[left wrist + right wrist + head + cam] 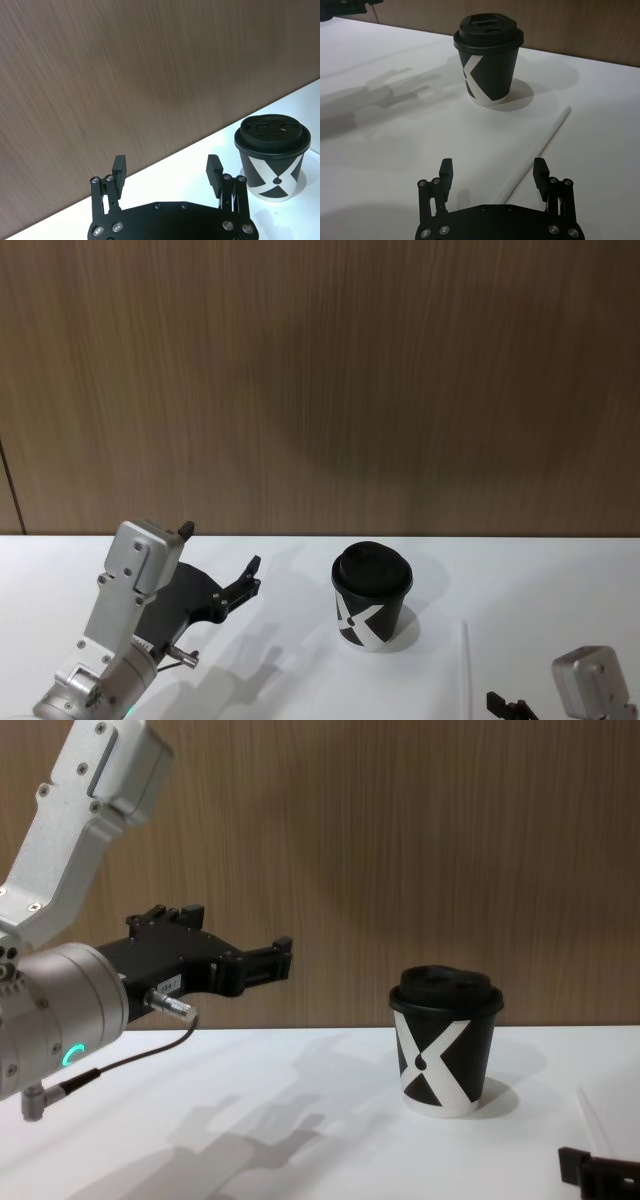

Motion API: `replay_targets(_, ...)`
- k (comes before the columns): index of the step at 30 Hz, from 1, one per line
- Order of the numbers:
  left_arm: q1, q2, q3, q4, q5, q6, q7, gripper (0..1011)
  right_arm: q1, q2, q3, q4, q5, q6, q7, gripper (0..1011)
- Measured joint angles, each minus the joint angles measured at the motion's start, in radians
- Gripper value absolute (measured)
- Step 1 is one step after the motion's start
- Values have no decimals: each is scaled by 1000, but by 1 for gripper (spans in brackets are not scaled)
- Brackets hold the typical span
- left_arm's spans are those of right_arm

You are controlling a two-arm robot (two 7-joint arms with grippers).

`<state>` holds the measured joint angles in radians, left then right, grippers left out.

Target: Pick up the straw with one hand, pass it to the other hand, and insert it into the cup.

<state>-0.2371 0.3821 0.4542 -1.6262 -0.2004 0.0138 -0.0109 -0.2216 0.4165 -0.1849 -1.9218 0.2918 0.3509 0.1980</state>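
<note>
The black cup [372,595] with a white X and a domed lid stands upright on the white table [280,680]. The white straw [466,670] lies flat to its right, apart from it. My right gripper [493,170] is open and low over the table, its fingers on either side of the straw's [540,145] near part, with the cup [489,60] beyond. Its dark tip [590,1170] shows at the lower right of the chest view. My left gripper [218,552] hangs open and empty above the table, left of the cup [272,160].
A brown wood-grain wall [320,380] closes off the table's far edge just behind the cup. Bare white tabletop [385,130] lies between the two arms, crossed by the left arm's shadow.
</note>
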Motion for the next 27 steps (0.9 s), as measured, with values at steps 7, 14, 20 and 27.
replay_targets(7,0,0,0,0,0,0,0,1003,-4,-2,7,-6,6,28,6,1001)
replay_targets(14,0,0,0,0,0,0,0,1003,-5,-2,11,-11,14,54,14,1001)
replay_targets(20,0,0,0,0,0,0,0,1003,-4,-1,13,-14,26,80,18,1001)
replay_targets(27,0,0,0,0,0,0,0,1003,-1,1,13,-14,39,105,22,1001)
